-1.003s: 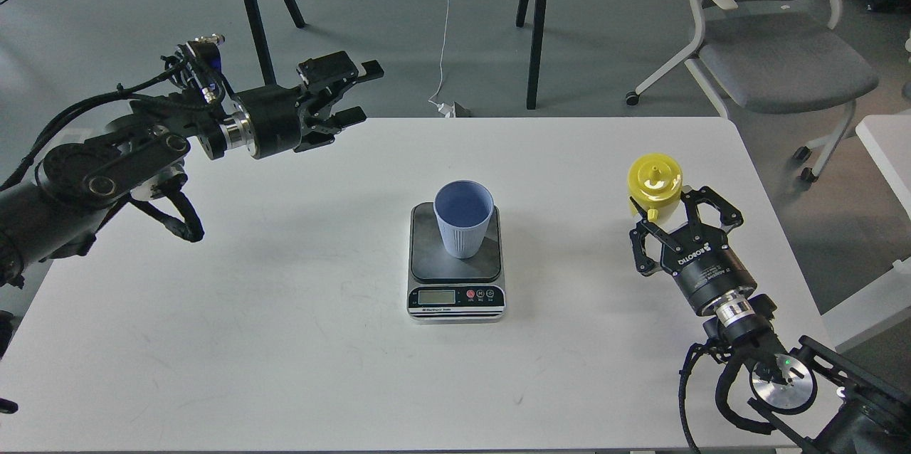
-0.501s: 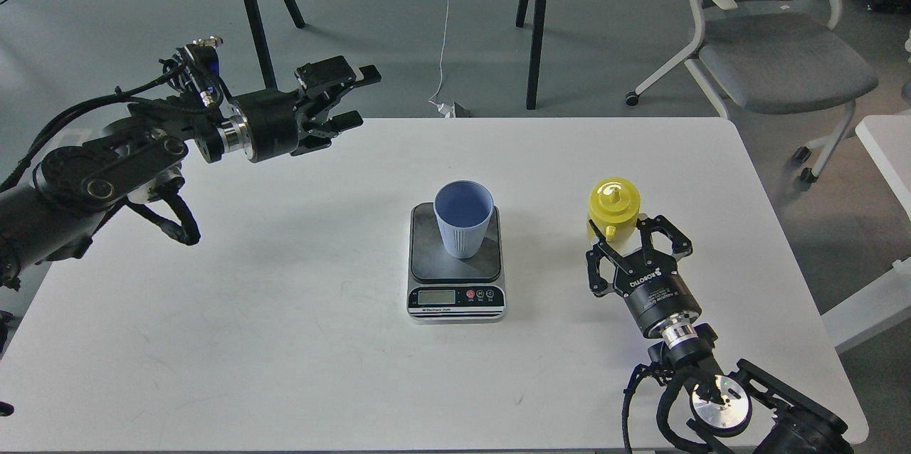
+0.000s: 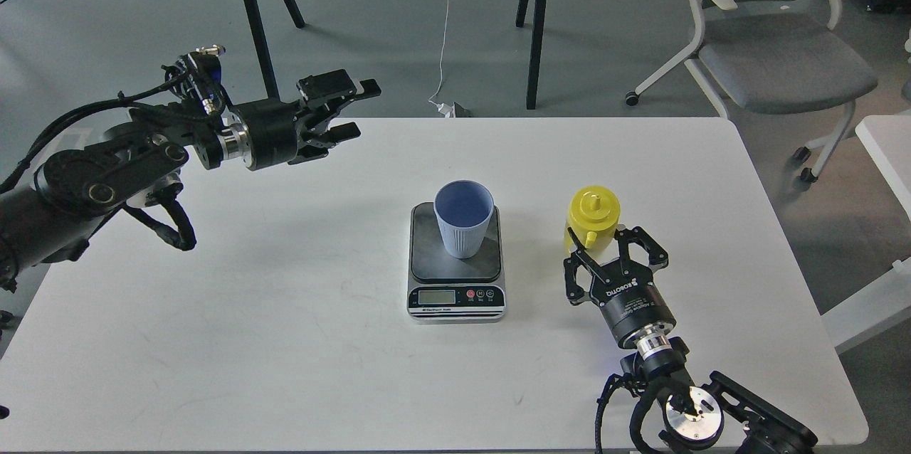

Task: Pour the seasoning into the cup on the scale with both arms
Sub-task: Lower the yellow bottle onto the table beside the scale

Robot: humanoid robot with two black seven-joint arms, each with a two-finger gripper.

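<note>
The light-blue ribbed cup (image 3: 463, 218) stands upright on the dark platform of the scale (image 3: 456, 295) at the table's middle. The yellow seasoning bottle (image 3: 593, 220) is upright just right of the scale, its nozzle cap on. My right gripper (image 3: 613, 249) is shut on the bottle's lower body from the near side, which hides the bottle's base. My left gripper (image 3: 353, 111) is open and empty, held above the table's far left edge, pointing right, well away from the cup.
The white table (image 3: 285, 340) holds only the scale, cup and bottle. A grey office chair (image 3: 779, 48) stands beyond the far right corner. Black stand legs (image 3: 535, 27) and a white cable (image 3: 445, 34) are behind the table. Another white surface (image 3: 886, 148) is at the right.
My right gripper has carried the yellow bottle leftward and nearer, from the table's right side to just beside the scale. My left arm has shifted only slightly.
</note>
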